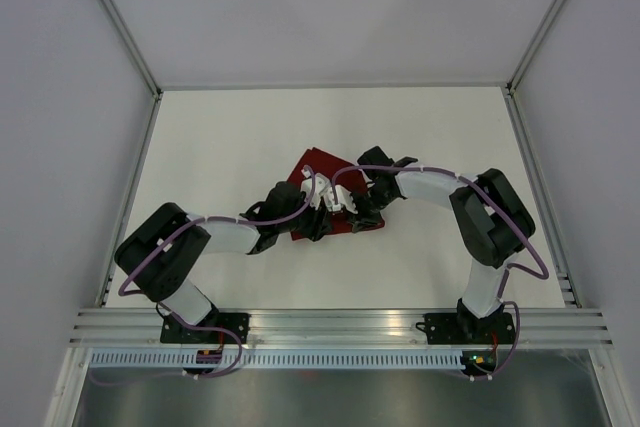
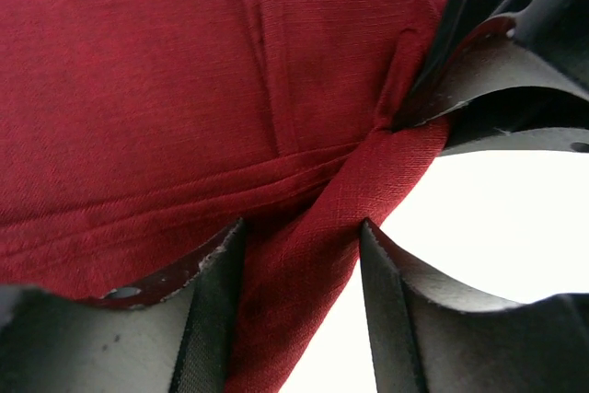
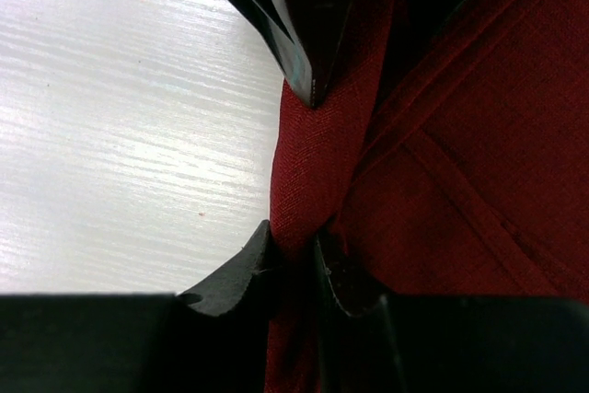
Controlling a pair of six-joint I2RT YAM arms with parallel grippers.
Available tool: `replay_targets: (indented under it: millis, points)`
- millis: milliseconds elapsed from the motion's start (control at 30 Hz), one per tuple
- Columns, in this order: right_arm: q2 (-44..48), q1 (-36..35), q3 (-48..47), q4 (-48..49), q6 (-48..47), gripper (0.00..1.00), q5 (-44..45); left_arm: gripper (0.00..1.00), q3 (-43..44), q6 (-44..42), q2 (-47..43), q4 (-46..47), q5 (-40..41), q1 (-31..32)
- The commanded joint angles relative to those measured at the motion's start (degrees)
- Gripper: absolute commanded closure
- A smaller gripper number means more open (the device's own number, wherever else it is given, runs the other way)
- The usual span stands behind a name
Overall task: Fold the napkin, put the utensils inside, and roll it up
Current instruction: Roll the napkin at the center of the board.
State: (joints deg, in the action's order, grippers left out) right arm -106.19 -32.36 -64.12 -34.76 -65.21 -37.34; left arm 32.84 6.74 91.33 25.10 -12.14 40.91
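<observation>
The napkin (image 1: 318,167) is seen apparently folded on the counter (image 1: 220,147), its near edge bunched into a roll, so rolling is judged barely begun. No utensils are seen. That roll is pinched tight by the right end effector (image 3: 294,250). Just beside it, the left end effector (image 2: 302,246) straddles the roll, and it is not clamped. The two crowd each other.
</observation>
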Motion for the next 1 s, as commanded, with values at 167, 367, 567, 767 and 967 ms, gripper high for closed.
replay_targets:
  millis: [167, 367, 567, 767, 967]
  points:
    - [-5.51, 0.54, 2.77, -8.04, 15.55, 0.86, 3.59, 0.43, -0.14, -12.37, -4.14, 11.55, 0.36, 1.72]
    - [-6.39, 0.63, 1.89, -9.09, 15.82, 0.86, 3.51, 0.34, -1.29, -13.51, -6.43, 12.17, 1.68, 1.72]
    - [-7.62, 0.72, 0.57, -10.23, 16.25, 0.86, 3.50, 0.32, -1.55, -14.04, -7.65, 11.81, 2.82, 1.63]
    - [-11.39, 0.81, -3.64, -14.89, 16.08, 0.87, 2.81, 0.34, -2.69, -14.48, -9.94, 10.40, 3.96, 1.72]
    - [-17.54, 1.60, -12.25, -22.62, 15.38, 0.87, 1.40, 0.33, -4.98, -15.44, -14.25, 8.74, 5.37, 2.60]
